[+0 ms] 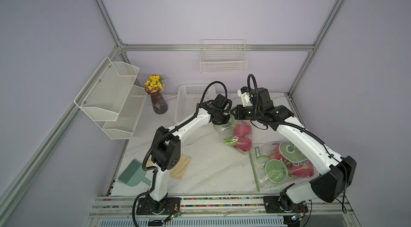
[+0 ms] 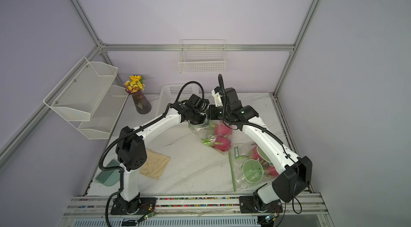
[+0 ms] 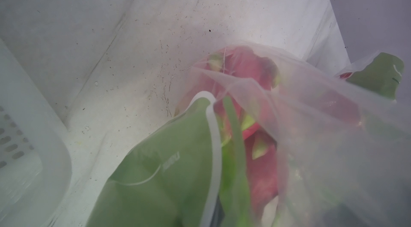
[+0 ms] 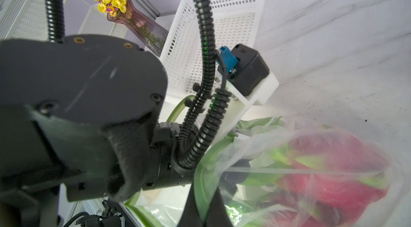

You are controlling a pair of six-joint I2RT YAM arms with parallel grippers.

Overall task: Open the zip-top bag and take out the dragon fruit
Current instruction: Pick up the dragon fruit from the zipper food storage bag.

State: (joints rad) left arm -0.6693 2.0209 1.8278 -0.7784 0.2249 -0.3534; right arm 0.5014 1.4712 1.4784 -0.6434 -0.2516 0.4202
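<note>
A clear zip-top bag (image 1: 231, 133) (image 2: 208, 135) with green print hangs off the table between my two grippers. Two magenta dragon fruit (image 1: 242, 129) (image 1: 244, 144) show through it, also seen in the wrist views (image 3: 244, 68) (image 4: 333, 170). My left gripper (image 1: 223, 123) (image 2: 198, 123) points down, shut on the bag's top edge; the bag's green print (image 3: 166, 170) hides its jaws in the left wrist view. My right gripper (image 1: 232, 111) (image 2: 208, 111) (image 4: 203, 203) faces it, its black fingers shut on the bag's green rim.
A second printed bag (image 1: 275, 168) holding more dragon fruit lies front right, under my right arm. A white perforated basket (image 1: 191, 96) and a flower vase (image 1: 159, 103) stand at the back. A beige cloth (image 1: 181, 167) and a dustpan brush (image 1: 133, 173) lie front left.
</note>
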